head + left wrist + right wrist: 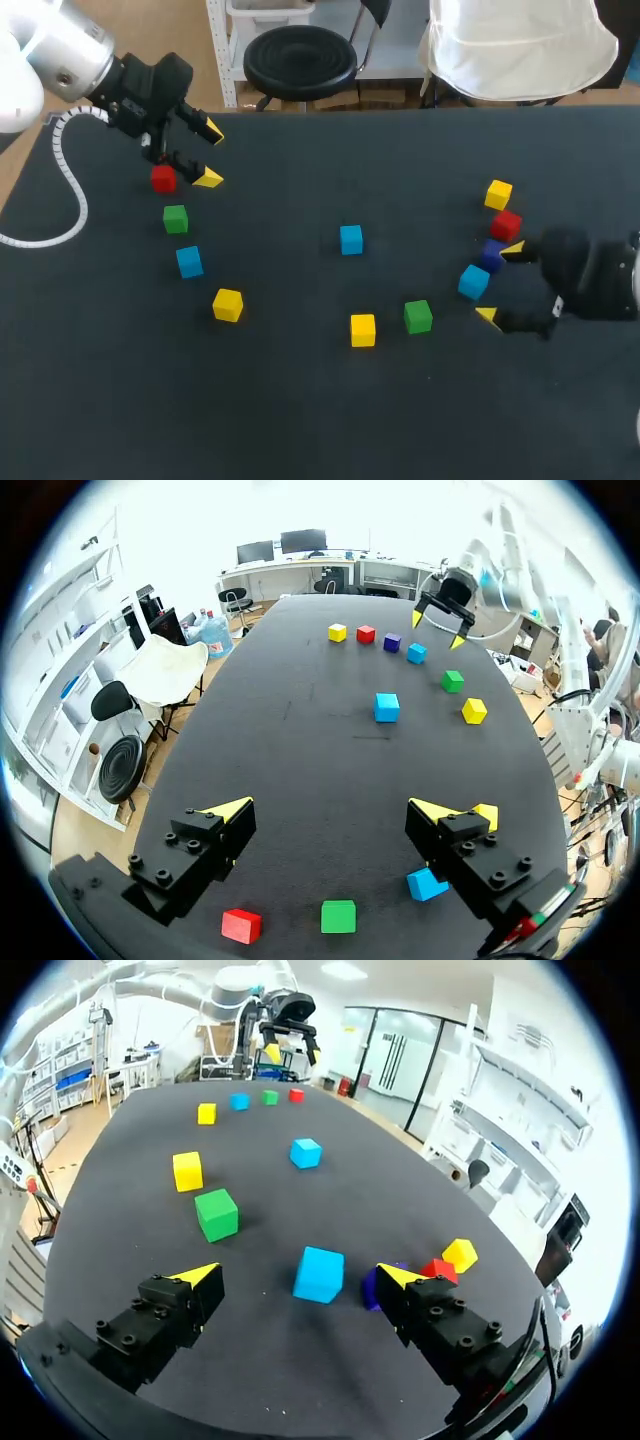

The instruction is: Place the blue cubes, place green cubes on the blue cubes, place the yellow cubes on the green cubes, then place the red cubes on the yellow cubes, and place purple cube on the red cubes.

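My left gripper [210, 154] hangs open at the far left, beside a red cube [163, 179]. Under that gripper lie the red cube [241, 925], a green cube [338, 916] and a blue cube [427, 884]; a yellow cube [227, 304] lies nearer. My right gripper [500, 283] is open at the right. A blue cube [319, 1273] sits just ahead, between its fingertips, untouched. The purple cube [372, 1285] is half hidden by one finger, with a red cube [437, 1270] and a yellow cube [460, 1254] beyond. Mid-table lie a blue cube [350, 239], a yellow cube [362, 329] and a green cube [418, 316].
All the cubes lie singly on the black table [300, 400]; none is stacked. A white cable [70, 190] loops from my left arm over the table's left edge.
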Motion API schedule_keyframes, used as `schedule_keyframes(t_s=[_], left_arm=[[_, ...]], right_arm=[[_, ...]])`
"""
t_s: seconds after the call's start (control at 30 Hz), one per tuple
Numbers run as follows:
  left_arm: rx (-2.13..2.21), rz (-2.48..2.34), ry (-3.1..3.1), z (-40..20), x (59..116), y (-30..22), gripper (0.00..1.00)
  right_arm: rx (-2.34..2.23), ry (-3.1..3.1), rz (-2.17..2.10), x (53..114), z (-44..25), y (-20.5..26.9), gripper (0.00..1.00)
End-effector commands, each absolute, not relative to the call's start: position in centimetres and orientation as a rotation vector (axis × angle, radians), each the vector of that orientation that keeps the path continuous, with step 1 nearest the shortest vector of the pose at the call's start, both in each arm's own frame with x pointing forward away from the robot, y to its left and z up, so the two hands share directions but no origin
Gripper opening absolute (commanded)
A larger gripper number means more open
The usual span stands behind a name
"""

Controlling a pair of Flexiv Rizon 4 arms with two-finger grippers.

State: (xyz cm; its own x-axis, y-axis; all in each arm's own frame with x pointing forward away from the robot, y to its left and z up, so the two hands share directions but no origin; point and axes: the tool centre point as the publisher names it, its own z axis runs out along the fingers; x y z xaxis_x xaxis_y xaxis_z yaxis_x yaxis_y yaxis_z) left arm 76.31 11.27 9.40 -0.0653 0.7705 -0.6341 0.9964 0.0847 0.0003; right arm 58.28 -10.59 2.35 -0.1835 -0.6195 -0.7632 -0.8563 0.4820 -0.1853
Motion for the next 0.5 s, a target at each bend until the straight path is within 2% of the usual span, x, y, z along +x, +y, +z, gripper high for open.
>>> schedule_keyframes(t_s=[0.03,0.27,0.5], left_arm=[[1.734,-0.617,1.890,9.4,76.2,11.3,1.00],[1.734,-0.617,1.890,9.4,76.2,11.3,1.00],[1.734,-0.617,1.890,9.4,76.2,11.3,1.00]], right_arm=[[-1.169,1.780,0.436,58.4,1.6,-9.9,1.00],[-1.159,1.774,0.472,58.7,1.0,-9.2,0.95],[-1.161,1.777,0.493,59.3,0.6,-8.8,0.99]])
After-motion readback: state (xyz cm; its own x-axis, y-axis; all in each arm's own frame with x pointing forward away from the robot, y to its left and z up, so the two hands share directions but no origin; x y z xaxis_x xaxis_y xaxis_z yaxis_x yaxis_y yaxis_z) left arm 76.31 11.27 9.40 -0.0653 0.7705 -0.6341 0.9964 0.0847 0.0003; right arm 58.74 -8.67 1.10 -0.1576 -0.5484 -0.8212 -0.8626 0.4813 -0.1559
